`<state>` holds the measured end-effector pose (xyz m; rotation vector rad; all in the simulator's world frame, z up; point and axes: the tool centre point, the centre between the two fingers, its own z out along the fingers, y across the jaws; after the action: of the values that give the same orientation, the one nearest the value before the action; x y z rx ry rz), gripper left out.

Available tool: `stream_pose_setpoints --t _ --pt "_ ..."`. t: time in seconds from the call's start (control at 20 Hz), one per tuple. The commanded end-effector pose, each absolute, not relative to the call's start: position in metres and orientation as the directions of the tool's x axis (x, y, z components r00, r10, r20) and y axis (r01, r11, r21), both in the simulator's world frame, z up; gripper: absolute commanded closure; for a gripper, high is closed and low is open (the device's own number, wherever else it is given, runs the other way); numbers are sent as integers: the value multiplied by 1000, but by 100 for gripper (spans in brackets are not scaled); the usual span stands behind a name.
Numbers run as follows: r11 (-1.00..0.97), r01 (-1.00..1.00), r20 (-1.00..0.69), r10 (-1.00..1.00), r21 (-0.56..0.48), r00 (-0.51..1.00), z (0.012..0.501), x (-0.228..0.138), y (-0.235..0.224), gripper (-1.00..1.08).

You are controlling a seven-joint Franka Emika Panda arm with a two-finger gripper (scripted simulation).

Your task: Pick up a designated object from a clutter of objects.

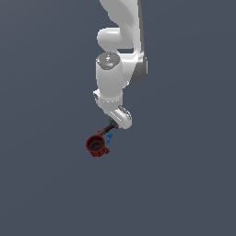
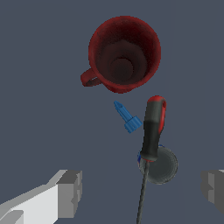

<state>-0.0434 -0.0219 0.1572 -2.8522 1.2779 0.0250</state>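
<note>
Closest in the wrist view, the jaws (image 2: 141, 192) stand spread wide, holding nothing. Between them the black rod (image 2: 151, 135) lies on the counter (image 2: 39, 87), its handle overlapping a grey round thing (image 2: 164, 166). Just beside it sits a blue piece (image 2: 127, 117); farthest, an upright red mug (image 2: 124, 53).

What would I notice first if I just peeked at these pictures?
Probably the big dark red mug, standing open side up beside a tiny blue piece. Next, the screwdriver, its handle end pointing toward the mug and its rod crossing a grey round thing, with the open gripper hanging above.
</note>
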Motion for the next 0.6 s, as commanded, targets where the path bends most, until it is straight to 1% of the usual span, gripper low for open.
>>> stream_pose_setpoints --t 0.0,0.55 --pt "-610 -792 -20 -792 -7 610 146 -50 -22 -92" --pt "-378 -926 -8 -926 -1 378 108 -77 -24 -92"
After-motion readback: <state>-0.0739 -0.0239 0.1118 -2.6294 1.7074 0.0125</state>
